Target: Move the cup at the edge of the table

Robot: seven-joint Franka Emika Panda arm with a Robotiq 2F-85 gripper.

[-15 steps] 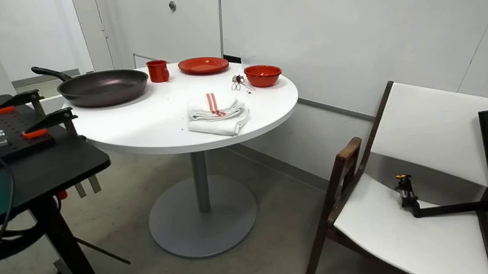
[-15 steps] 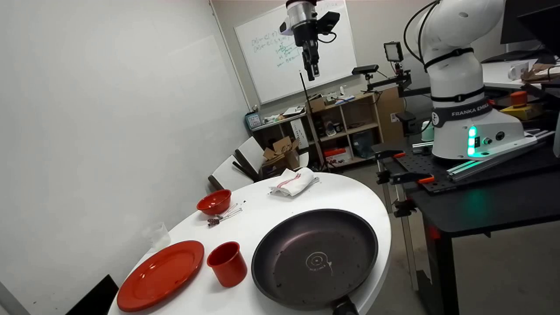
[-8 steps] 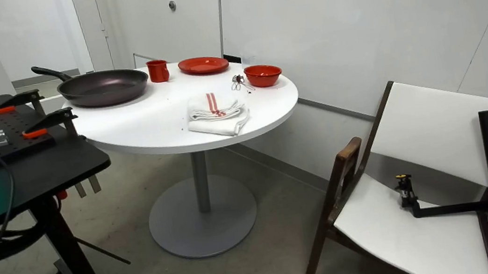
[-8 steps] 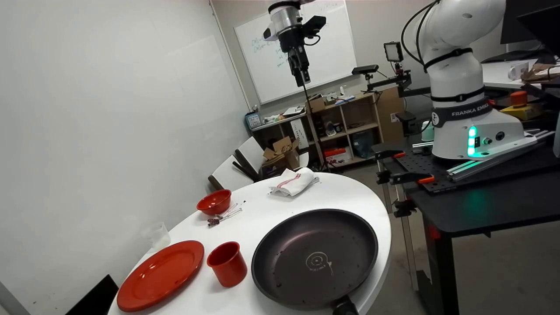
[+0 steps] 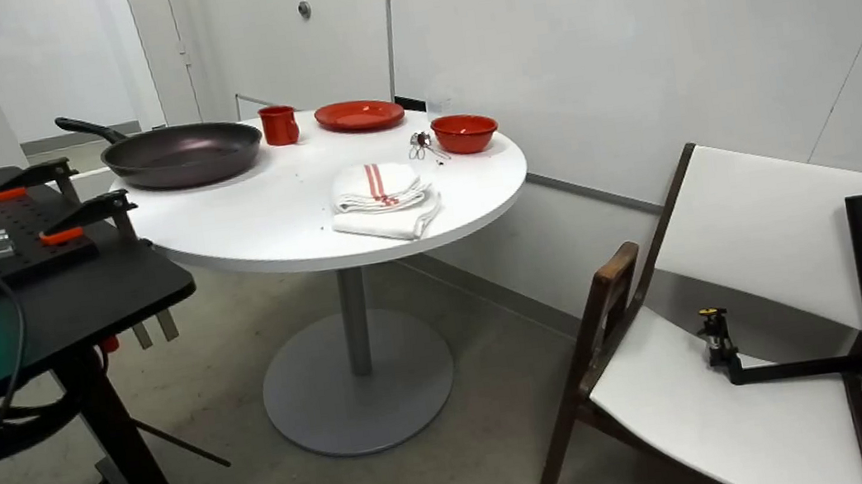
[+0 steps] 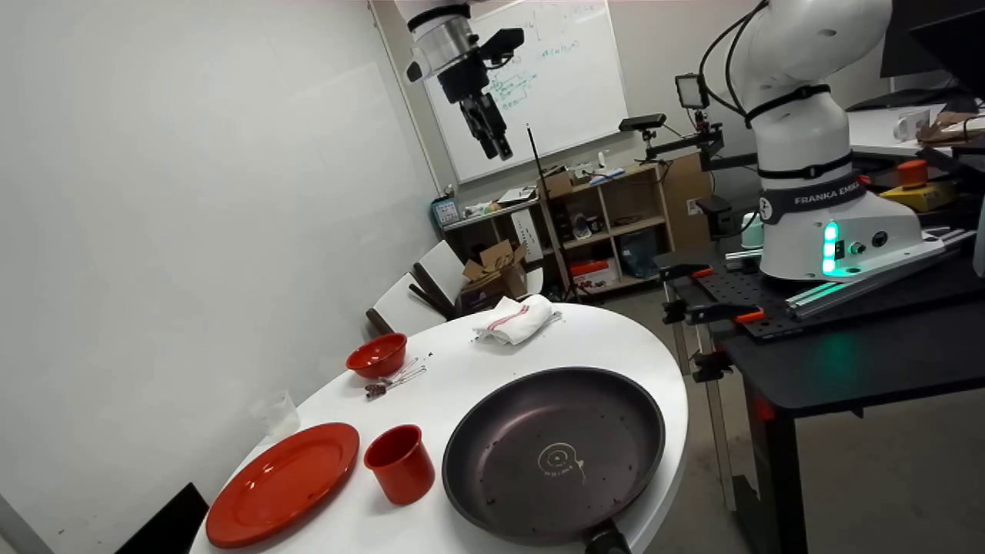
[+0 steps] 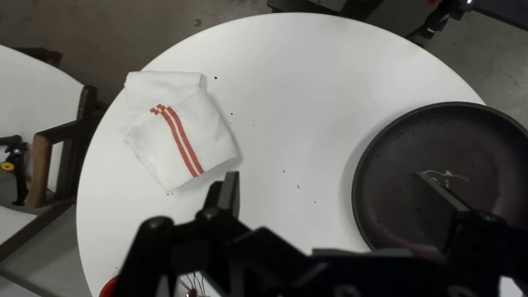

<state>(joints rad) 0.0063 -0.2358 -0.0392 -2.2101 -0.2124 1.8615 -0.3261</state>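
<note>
The cup (image 5: 279,127), a small red mug, stands upright between the black frying pan and the red plate. In an exterior view it shows its handle, near the table's far edge. The cup (image 6: 404,471) also shows in an exterior view with its opening up. The cup is not visible in the wrist view. The table (image 5: 253,215) is round and white on a grey pedestal; its top fills much of the wrist view (image 7: 288,82). My gripper (image 6: 499,149) hangs high above the table, apart from the cup. In the wrist view the gripper (image 7: 326,179) has its fingers wide apart and empty.
The black frying pan (image 6: 531,454) stands right beside the cup. The red plate (image 6: 285,485) is on its other side. A folded towel (image 7: 177,128), a red bowl (image 5: 464,135) and wire utensils (image 6: 394,380) lie on the table. A chair (image 5: 749,383) stands nearby.
In an exterior view my gripper and wrist have moved left and slightly down, tilting a little. The cup and the other table things have not moved.
</note>
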